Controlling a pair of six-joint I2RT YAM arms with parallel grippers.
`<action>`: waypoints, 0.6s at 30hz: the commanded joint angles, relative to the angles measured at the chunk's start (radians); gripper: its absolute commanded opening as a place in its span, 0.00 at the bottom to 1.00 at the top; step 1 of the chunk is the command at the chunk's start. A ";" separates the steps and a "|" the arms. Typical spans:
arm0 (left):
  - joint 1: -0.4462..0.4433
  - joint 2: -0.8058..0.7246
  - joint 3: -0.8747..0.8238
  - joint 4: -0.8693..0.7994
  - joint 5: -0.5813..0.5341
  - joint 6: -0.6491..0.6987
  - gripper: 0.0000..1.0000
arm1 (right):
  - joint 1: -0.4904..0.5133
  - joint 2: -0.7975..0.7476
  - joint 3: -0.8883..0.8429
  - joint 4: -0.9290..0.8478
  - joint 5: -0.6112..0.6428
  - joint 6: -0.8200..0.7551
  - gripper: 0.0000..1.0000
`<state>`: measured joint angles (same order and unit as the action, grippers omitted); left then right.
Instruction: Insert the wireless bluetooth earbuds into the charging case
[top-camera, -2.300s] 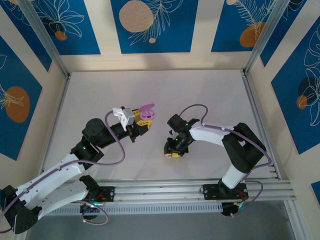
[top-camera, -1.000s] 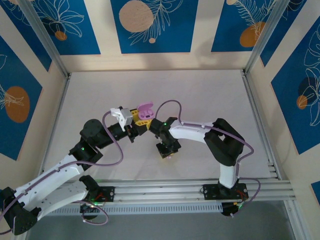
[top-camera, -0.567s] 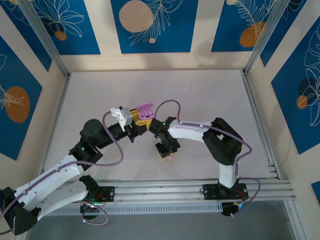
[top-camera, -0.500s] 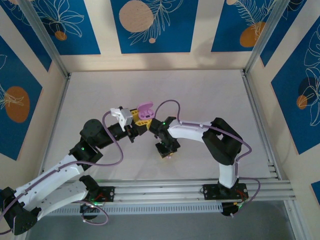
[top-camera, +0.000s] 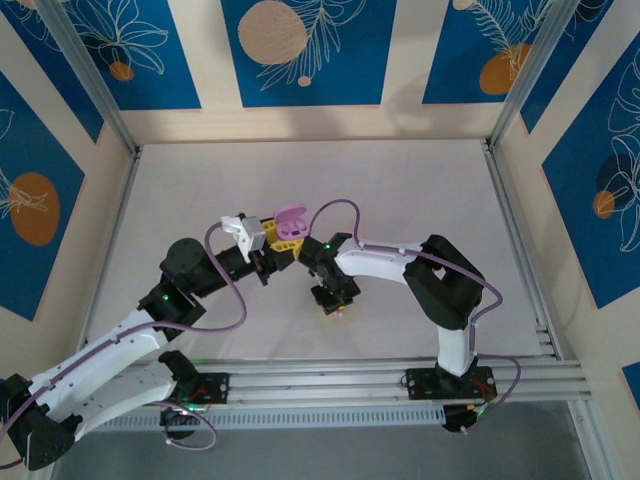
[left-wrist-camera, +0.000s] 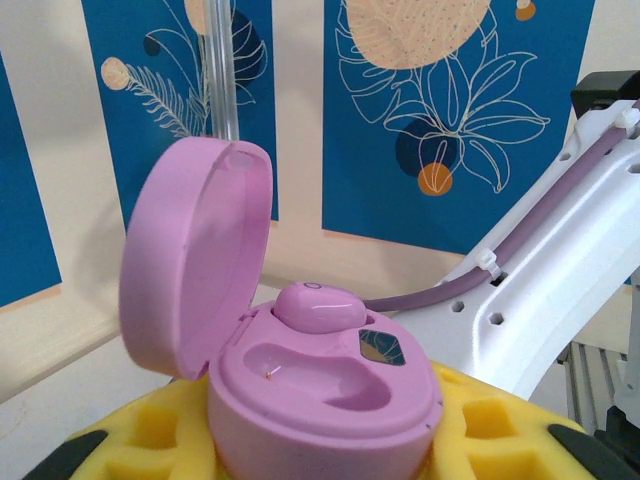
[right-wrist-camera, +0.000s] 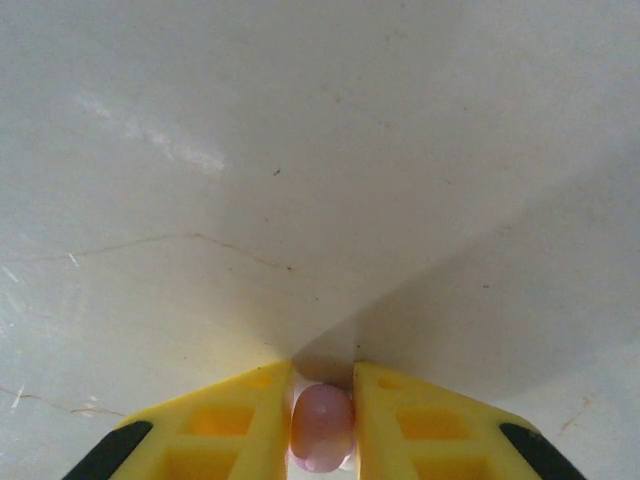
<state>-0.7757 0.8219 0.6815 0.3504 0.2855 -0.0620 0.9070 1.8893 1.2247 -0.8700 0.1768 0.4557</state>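
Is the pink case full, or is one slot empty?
Half full: the case has its lid up, one bud in the far slot, the near slot bare.

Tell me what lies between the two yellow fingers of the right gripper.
A pink earbud lies there, gripped by both fingers of the right gripper, in the right wrist view. The left gripper holds the open pink case.

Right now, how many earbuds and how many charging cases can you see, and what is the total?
Earbuds: 2 (seated earbud, gripped earbud)
Open charging case: 1
Total: 3
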 joint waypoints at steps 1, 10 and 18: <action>-0.013 -0.007 0.026 0.015 -0.012 -0.006 0.29 | 0.002 0.010 0.004 -0.036 -0.023 0.003 0.24; -0.013 -0.008 0.026 0.016 -0.014 -0.007 0.29 | 0.004 0.011 0.001 -0.053 -0.028 0.003 0.26; -0.013 -0.006 0.026 0.016 -0.015 -0.006 0.29 | 0.005 0.007 0.010 -0.063 -0.032 0.001 0.27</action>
<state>-0.7757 0.8219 0.6815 0.3504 0.2825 -0.0620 0.9073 1.8893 1.2247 -0.8959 0.1719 0.4557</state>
